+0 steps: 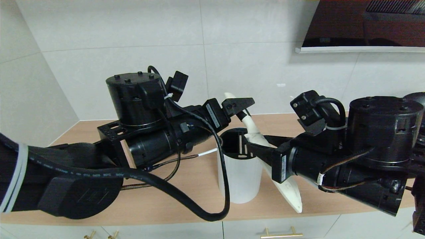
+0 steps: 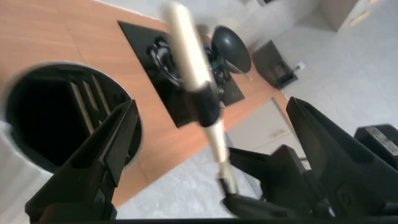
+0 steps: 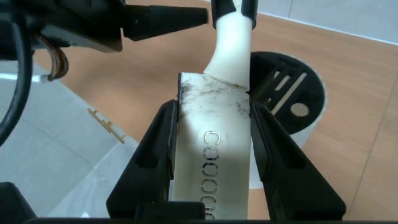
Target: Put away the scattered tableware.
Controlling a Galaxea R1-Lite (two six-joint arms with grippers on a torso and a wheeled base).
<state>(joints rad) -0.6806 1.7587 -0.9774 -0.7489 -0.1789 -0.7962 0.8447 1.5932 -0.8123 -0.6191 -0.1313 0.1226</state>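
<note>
Knife (image 1: 288, 193) slants over the mouth of the holder (image 1: 239, 179), centre of frame.
The right hand (image 3: 213, 113) is clamped on its blade; the left hand (image 2: 211, 109) is spread apart around the handle, just above. The holder stands on the desk (image 1: 199, 179).

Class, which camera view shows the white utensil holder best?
The head view: the holder stands on the counter with white wall and slotted black top visible. Left wrist view: part of its dark top. Right wrist view: its slotted top behind the utensil.
</note>
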